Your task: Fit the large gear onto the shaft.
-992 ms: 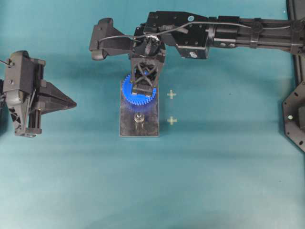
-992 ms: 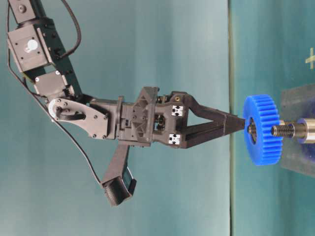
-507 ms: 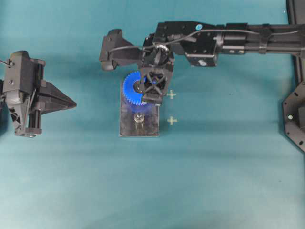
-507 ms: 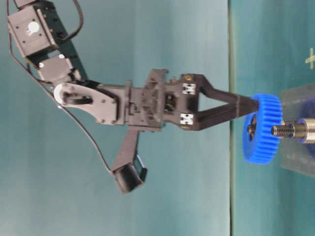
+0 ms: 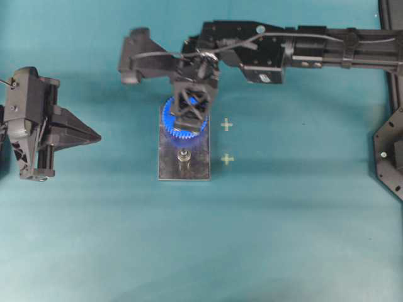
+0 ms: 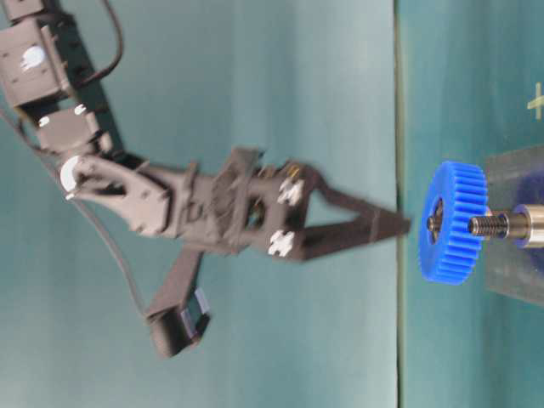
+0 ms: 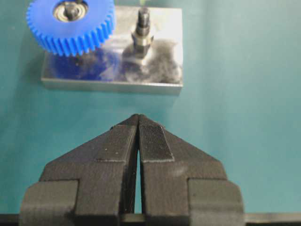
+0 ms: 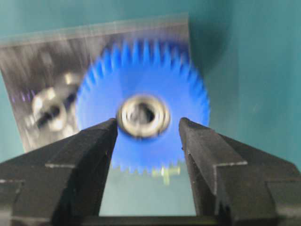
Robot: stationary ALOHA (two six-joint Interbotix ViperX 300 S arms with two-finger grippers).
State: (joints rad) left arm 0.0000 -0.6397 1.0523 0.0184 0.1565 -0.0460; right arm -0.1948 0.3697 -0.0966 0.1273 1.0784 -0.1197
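Note:
The large gear [image 7: 70,26], bright blue, sits over one shaft on the grey plate [image 7: 113,68], and that shaft's tip shows inside its silver bearing [image 7: 70,9]. A second, bare shaft [image 7: 142,33] stands beside it. My right gripper [image 8: 148,123] hovers open straight above the gear [image 8: 141,70], the bearing showing between its fingers. From table level its fingertips [image 6: 399,225] stand a short gap clear of the gear [image 6: 455,223]. My left gripper [image 7: 138,117] is shut and empty, off to the left of the plate [image 5: 189,170].
Two pale cross marks [image 5: 227,124] lie on the teal cloth just right of the plate. The bare shaft [image 5: 183,155] sticks up close to the gear [image 5: 169,119]. A black frame [image 5: 390,151] stands at the right edge.
My right gripper has drawn back up off the gear, which it touched half a second ago, and shifted slightly left. The gear stays on the shaft. The left arm has not moved.

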